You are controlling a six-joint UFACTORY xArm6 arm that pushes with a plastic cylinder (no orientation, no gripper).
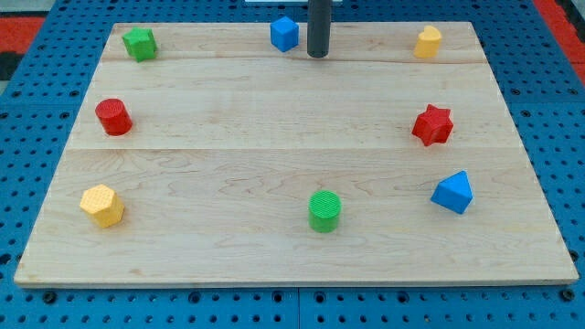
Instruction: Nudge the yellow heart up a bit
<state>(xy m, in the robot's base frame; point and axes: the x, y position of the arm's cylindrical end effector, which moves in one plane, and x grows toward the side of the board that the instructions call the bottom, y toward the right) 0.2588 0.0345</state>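
The yellow heart [427, 41] lies near the board's top right corner. My tip [317, 55] rests on the board at the top centre, just right of the blue cube [284, 34] and well to the left of the yellow heart. The rod rises straight up out of the view's top.
A green star-like block [140, 43] sits at the top left, a red cylinder [114, 117] at the left, a yellow hexagon [101, 205] at the bottom left, a green cylinder [324, 211] at the bottom centre, a blue triangular block [453, 193] and a red star [432, 125] at the right.
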